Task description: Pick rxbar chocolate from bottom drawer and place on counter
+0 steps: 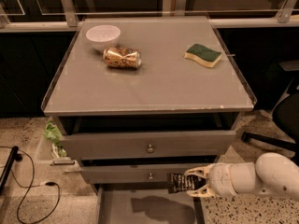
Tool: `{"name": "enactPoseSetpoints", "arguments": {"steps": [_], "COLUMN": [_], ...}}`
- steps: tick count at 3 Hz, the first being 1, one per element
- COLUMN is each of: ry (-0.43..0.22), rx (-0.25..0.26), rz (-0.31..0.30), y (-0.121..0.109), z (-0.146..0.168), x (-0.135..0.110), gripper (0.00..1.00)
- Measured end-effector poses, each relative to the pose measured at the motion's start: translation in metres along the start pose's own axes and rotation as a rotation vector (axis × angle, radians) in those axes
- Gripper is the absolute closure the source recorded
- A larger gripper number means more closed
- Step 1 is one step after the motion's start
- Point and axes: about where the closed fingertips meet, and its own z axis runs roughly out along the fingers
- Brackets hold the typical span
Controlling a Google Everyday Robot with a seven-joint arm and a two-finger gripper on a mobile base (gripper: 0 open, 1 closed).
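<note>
My gripper (192, 183) is at the lower right, in front of the middle drawer's face, and is shut on the rxbar chocolate (178, 183), a small black wrapper with white print. It holds the bar above the open bottom drawer (140, 209), whose flat grey floor shows the bar's shadow. The counter (154, 73) is the wide grey top of the cabinet, well above the gripper.
On the counter are a white bowl (103, 35), a gold can (122, 57) on its side and a green-and-yellow sponge (202, 54). Two knobbed drawers (149, 148) stick out slightly. Cables (28, 190) lie on the floor at the left. A chair base (268, 141) is at the right.
</note>
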Motion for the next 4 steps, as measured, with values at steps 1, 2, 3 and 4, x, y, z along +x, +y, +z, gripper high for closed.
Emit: {"name": "enactPoseSetpoints", "arguments": {"steps": [1, 2, 3, 4], "ry": [0.0, -0.026, -0.065, -0.075], "rx": [0.0, 0.008, 0.008, -0.007], "rz": [0.0, -0.03, -0.09, -0.123], "y": [0.0, -0.007, -0.037, -0.08], "z": [0.0, -0.011, -0.039, -0.075], "x": [0.0, -0.02, -0.066, -0.112], "gripper": [1.0, 1.0, 1.0, 1.0]}}
